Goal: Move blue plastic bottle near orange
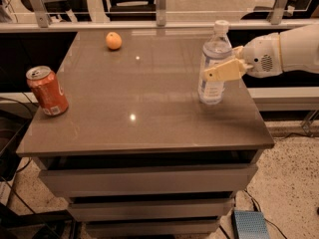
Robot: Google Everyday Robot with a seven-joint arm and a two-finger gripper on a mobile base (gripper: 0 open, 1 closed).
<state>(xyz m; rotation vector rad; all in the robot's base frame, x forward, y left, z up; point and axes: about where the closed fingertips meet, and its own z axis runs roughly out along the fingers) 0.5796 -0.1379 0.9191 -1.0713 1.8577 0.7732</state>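
Toward the right of the frame, a tall bottle of clear, bluish plastic stood upright near the right edge of the surface. It had a white screw cap and a pale label wrapped around its lower half. The pincer was closed on the bottle at mid-height. One flat, tan finger lay across the bottle's front, while the other was hidden behind it. Whether the bottle's base rested on the surface or hung just above it could not be told. A rounded white arm with a smooth plastic shell reached in from the right edge of the frame.

An orange, small, round and smooth-skinned, sat in the upper left part of the surface, near its far edge and well apart from the bottle. A red metal can with a silvery top stood upright at the left edge, well apart from both.

The surface was a glossy brown-grey slab with small bright reflections on it. Below it, flat grey drawers were stacked in tiers. A speckled floor showed at the lower right.
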